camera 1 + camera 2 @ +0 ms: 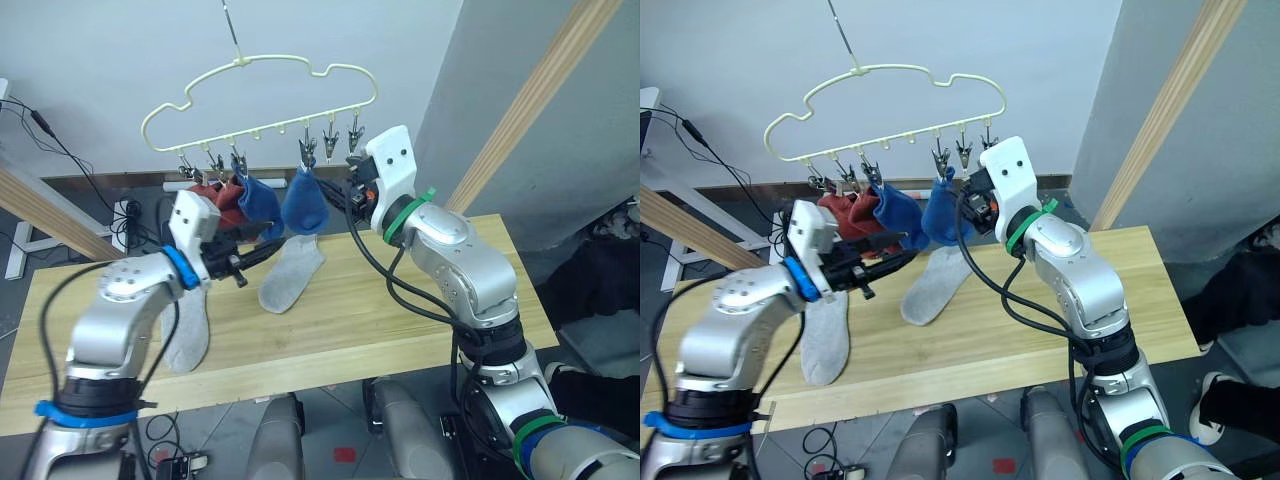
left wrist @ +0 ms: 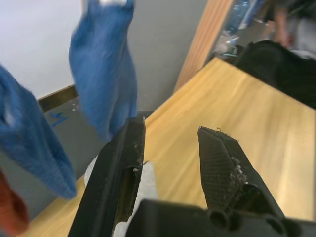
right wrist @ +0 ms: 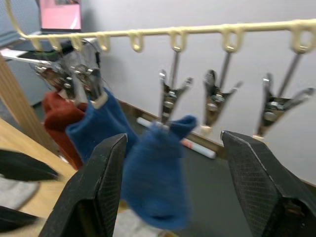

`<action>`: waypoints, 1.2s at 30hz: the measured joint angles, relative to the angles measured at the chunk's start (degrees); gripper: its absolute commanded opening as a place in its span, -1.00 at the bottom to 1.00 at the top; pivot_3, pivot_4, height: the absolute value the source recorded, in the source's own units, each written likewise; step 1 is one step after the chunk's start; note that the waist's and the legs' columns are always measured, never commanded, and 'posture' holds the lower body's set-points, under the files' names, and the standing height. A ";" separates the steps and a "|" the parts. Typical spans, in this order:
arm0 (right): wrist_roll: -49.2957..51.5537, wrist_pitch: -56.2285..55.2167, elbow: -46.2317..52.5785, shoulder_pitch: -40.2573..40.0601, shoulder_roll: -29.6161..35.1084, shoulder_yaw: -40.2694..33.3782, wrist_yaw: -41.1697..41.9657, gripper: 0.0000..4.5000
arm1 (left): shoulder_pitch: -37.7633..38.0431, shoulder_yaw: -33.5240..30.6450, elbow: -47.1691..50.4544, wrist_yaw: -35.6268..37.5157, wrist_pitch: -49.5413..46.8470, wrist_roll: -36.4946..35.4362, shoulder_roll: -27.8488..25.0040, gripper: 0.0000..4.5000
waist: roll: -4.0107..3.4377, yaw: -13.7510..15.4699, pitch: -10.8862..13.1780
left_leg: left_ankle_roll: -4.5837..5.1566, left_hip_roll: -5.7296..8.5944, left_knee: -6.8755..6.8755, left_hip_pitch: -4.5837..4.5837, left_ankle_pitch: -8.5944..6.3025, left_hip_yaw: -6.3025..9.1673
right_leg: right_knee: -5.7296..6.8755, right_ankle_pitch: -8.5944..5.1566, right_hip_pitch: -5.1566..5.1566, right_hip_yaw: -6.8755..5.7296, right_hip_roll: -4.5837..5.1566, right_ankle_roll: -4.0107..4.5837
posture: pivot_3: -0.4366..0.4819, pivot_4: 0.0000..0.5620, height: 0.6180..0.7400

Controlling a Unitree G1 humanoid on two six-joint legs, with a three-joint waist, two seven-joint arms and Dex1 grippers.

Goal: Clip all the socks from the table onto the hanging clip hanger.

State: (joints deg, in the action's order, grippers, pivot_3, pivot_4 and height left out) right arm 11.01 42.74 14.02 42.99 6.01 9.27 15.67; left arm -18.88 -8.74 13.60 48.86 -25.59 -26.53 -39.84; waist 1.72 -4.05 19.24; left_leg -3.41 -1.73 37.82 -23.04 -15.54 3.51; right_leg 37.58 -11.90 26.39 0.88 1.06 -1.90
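We are holding both our left gripper [image 2: 170, 163] and right gripper [image 3: 173, 182] partly open and empty beside the blue socks [image 1: 303, 203] hanging under the clip hanger [image 1: 262, 100].

A lab: loose cables [image 1: 60, 150], bare wall, monitor [image 3: 59, 15].

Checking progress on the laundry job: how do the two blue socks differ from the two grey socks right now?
The blue socks hang from clips on the clip hanger, off the table; the grey socks lie flat on the table, unclipped. The blue pair hangs bunched beside the red socks; the grey pair lies stretched out and apart, one partly behind the left arm. All four are short knit ankle socks.
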 measured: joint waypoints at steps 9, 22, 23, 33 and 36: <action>-1.37 -4.79 -4.07 0.61 -2.44 -1.51 -2.77 0.24 | -4.54 -1.73 5.31 -2.12 -6.83 -4.49 -1.51 -0.11 | 0.00 0.77 0.00 | 0.00 0.01 -0.01 -0.01 0.00 -0.05 | -0.06 0.06 0.00 0.02 0.00 0.10 | -0.06 0.17 1.00; -2.79 -6.75 -11.33 4.01 -4.42 -2.48 -4.51 0.01 | -7.60 -0.18 4.65 -3.24 -6.98 -4.12 -1.41 -0.11 | 0.00 0.90 0.00 | 0.00 0.01 -0.07 -0.03 0.00 -0.05 | -0.17 0.13 0.00 0.01 0.00 0.21 | -0.07 0.18 1.00; -3.05 -7.15 -12.43 4.39 -4.66 -2.48 -4.54 0.01 | -8.22 -0.20 4.49 -3.29 -7.36 -4.45 -1.38 -0.11 | 0.00 0.91 0.00 | 0.00 0.01 -0.07 -0.04 0.00 -0.06 | -0.18 0.14 0.00 0.02 0.00 0.22 | -0.07 0.18 1.00; -4.83 -13.22 -21.74 8.61 -6.19 -2.52 -5.57 0.01 | -10.61 -0.24 3.17 -3.25 -9.08 -6.09 -1.03 -0.11 | 0.00 0.96 0.00 | 0.00 0.01 -0.10 -0.09 -0.01 -0.06 | -0.32 0.18 0.00 -0.01 0.01 0.28 | -0.06 0.18 1.00; -5.41 -14.56 -24.16 9.61 -6.35 -2.50 -5.65 0.01 | -10.76 -0.24 2.18 -3.24 -8.94 -5.98 -1.02 -0.11 | 0.00 0.97 0.00 | 0.00 0.01 -0.10 -0.12 -0.01 -0.06 | -0.34 0.18 0.00 -0.01 0.01 0.28 | -0.06 0.17 1.00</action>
State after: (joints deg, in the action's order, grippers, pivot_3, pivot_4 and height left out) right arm 5.61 28.18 -10.14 52.60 -0.34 6.76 10.03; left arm -29.64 -8.98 15.78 45.62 -34.53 -32.51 -40.86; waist 1.72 -3.08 19.24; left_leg -3.40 -1.72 37.72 -23.15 -15.55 3.45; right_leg 37.23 -11.71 26.39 0.87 1.07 -1.62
